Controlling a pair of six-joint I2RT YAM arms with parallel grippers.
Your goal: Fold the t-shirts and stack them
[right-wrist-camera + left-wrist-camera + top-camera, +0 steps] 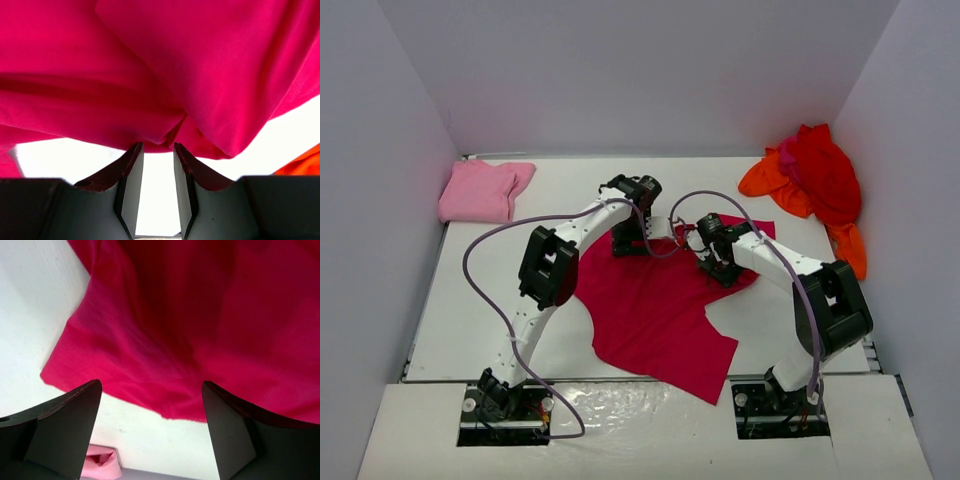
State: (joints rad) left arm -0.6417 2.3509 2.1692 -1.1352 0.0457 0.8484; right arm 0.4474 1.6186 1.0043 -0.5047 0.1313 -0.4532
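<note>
The crimson-magenta t-shirt [655, 310] lies spread on the white table, its far right part bunched in folds. My left gripper [628, 245] hovers at its far edge with jaws wide open and empty; in the left wrist view [150, 383] the shirt's hem [165, 365] lies just beyond the fingertips. My right gripper [718, 268] is at the shirt's far right corner. In the right wrist view [158, 144] its jaws stand a narrow gap apart with a fold of the shirt [165, 75] at the tips. The light pink t-shirt [483, 190] lies folded at the back left.
The red t-shirt [825, 170] is heaped on the orange t-shirt [765, 180] in the back right corner. Grey walls close in the left, back and right. The pink shirt also shows in the left wrist view [102, 465].
</note>
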